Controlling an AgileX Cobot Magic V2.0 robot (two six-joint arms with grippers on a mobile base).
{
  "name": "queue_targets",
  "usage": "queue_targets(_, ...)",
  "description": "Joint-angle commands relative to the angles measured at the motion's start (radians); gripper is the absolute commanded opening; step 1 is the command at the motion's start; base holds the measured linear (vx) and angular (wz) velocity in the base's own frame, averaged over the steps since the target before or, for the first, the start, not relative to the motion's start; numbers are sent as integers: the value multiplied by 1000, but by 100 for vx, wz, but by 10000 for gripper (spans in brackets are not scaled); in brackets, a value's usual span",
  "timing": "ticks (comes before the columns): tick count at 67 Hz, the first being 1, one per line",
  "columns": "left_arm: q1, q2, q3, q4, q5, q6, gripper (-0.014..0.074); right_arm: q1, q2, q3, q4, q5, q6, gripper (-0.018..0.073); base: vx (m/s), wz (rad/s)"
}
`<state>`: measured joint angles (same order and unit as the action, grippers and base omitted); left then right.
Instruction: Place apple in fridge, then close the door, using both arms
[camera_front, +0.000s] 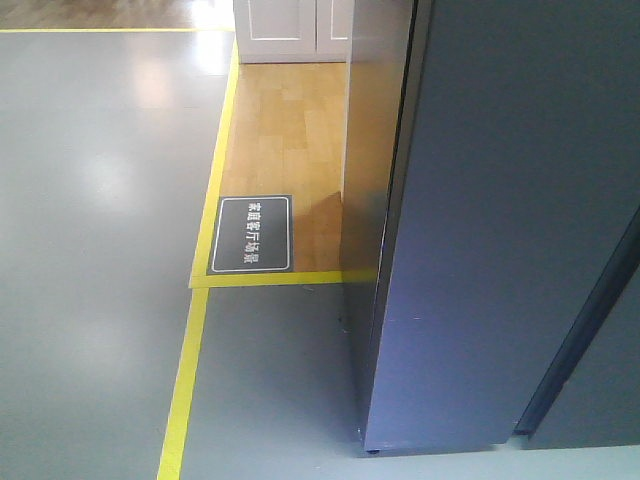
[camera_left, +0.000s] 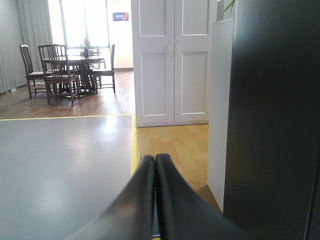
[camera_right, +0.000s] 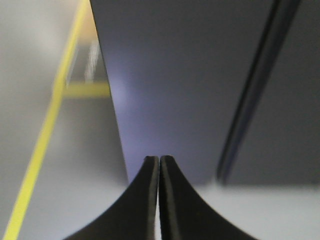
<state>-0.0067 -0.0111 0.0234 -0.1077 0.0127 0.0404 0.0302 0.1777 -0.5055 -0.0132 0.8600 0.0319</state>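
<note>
Both grippers, left (camera_left: 155, 165) and right (camera_right: 159, 165), had their fingers pressed together and held nothing. Beside them stood the big dark grey fridge (camera_front: 600, 380), its door (camera_front: 480, 250) cut off at the top. No apple showed; it was hidden. One floor sign (camera_front: 252, 233) had writing too small to read.

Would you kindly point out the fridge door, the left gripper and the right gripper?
door (camera_front: 480, 230): front view, middle of its dark grey outer face.
left gripper (camera_left: 154, 159): left wrist view, the closed fingertips.
right gripper (camera_right: 159, 160): right wrist view, the closed fingertips.
</note>
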Motion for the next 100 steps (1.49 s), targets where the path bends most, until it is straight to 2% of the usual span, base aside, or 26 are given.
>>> queue_targets(1, 1, -16, -16, -2, -81, -8, -6, 3, -26, 33, -8, -283, -3, -3, 0, 0)
queue_targets(20, 1, -16, -16, -2, -81, -8, -6, 11, -171, 354, -14, -718, -4, -3, 0, 0)
queue_targets(34, 1, -15, -16, -2, -81, -8, -6, 6, -202, 535, -14, -913, -4, -3, 0, 0)
queue_targets(37, 1, -15, -16, -2, -81, -8, -6, 6, -202, 529, -14, -860, -4, -3, 0, 0)
queue_targets(47, 1, -16, -16, -2, -80, -8, -6, 6, -202, 531, -19, -839, -7, -3, 0, 0)
queue_targets(100, 1, -16, -16, -2, -80, -8, -6, 6, -200, 530, -19, -839, -7, -3, 0, 0)
